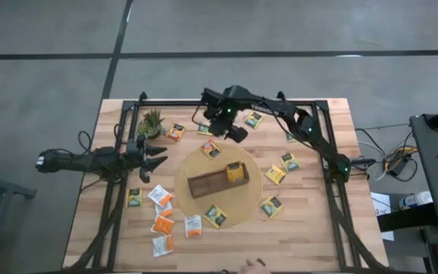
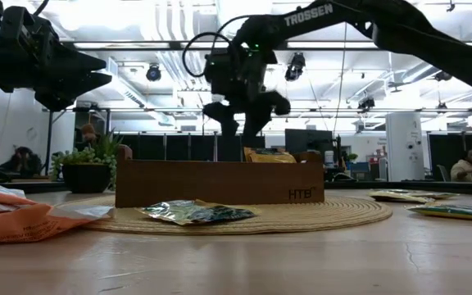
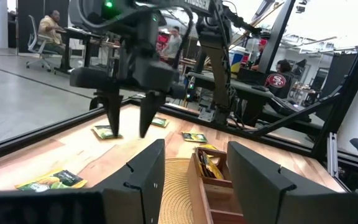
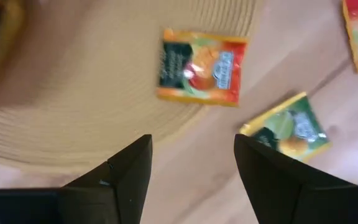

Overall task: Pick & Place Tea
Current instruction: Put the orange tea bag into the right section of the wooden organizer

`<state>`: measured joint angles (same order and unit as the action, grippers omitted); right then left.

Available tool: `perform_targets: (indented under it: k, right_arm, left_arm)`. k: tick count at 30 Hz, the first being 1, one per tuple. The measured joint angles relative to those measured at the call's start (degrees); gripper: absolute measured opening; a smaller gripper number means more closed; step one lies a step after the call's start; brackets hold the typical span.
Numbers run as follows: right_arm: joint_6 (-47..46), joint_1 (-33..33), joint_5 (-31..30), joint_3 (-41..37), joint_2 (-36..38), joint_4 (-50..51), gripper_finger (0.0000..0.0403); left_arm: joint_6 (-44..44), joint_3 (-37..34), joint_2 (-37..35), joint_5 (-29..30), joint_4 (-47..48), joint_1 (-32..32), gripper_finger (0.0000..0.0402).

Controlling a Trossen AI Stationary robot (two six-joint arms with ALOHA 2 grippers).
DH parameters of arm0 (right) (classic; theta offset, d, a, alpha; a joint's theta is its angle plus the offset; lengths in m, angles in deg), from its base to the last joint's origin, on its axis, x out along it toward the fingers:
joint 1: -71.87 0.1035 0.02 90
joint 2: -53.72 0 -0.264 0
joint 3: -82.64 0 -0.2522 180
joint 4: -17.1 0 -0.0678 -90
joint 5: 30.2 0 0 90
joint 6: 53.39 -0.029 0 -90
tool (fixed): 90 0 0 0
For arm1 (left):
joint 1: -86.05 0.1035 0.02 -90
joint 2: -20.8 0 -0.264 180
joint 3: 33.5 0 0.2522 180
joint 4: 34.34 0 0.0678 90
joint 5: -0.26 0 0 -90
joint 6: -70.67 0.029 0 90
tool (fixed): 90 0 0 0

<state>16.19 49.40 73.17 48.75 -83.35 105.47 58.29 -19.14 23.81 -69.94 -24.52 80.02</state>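
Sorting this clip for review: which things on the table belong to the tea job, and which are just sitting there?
Part of the job:
- tea bags scattered over the table, two lying on the mat
- wooden tray, some tea already in one end
- right gripper, open above the mat's far edge
- left gripper, open, waiting at the side

Just lying about:
- potted plant
- round woven mat
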Motion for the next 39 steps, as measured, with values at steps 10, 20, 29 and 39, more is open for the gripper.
perform_targets:
  k: [10, 20, 29, 39]
  right_arm:
    - [-11.0, 4.0, -7.2, -4.2, 0.0, -13.7, 0.0224]
    - [-54.8, 4.9, -12.6, -9.0, 0.0, -20.0, 0.0224]
    - [-67.5, 5.7, -13.2, -13.1, 0.0, -20.9, 0.0224]
    - [-65.5, 5.6, -7.7, -13.2, 0.0, -21.3, 0.0224]
  left_arm:
    - [0.0, 0.0, 0.0, 0.0, 0.0, 0.0, 0.0168]
    - [0.0, 0.0, 0.0, 0.0, 0.0, 0.0, 0.0168]
    - [0.0, 0.0, 0.0, 0.0, 0.0, 0.0, 0.0168]
    - [0.0, 0.0, 0.0, 0.0, 0.0, 0.0, 0.0168]
